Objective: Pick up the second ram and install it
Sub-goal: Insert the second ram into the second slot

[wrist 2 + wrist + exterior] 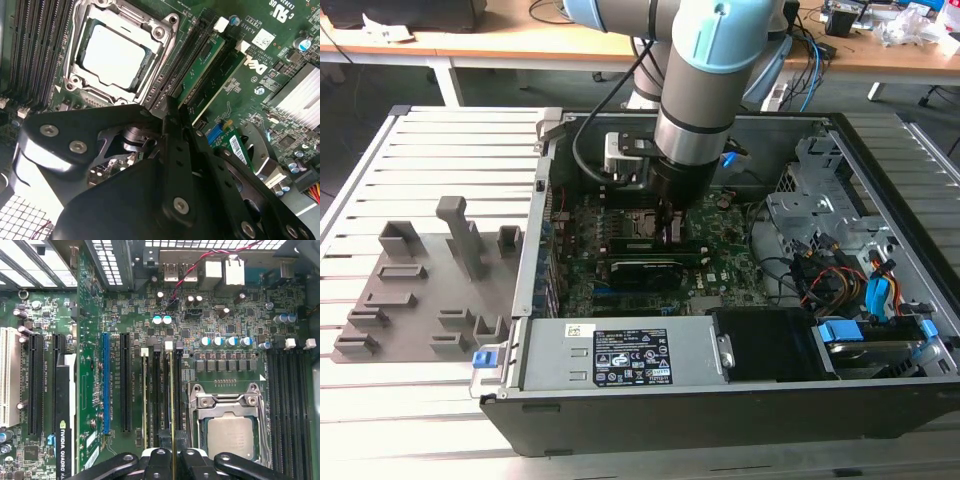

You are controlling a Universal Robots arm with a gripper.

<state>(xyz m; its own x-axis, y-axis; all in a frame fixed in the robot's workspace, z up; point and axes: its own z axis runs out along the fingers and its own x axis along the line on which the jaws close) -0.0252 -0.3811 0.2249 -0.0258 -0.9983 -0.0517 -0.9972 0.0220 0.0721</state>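
1. Gripper [172,460]: matte black metal linkage with round screw heads; in both wrist views the two fingers [170,125] stand almost together, pinching a thin board edge between them
2. Second ram [173,405]: a thin, long green stick seen edge-on, clamped in the fingertips and running straight out from them, upright in a black memory slot. Whether it is fully seated I cannot tell
3. Just beside the fingers on one side: the first ram [145,400], another narrow green stick standing in a parallel slot, with white latch tabs at the slot ends
4. Just beside the fingers on the other side: the processor socket [230,415], a square of bright stamped steel framing a dull silver lid
5. Beyond the fingertips: the motherboard [125,315], glossy green, studded with cylindrical capacitors
6. Further out, exterior view: the computer case [880,150], dark sheet metal, lying open, with the arm [705,90] reaching down into it
7. Well apart from the gripper, outside the case: the grey plastic holder tray [410,290], matt, with raised slotted blocks
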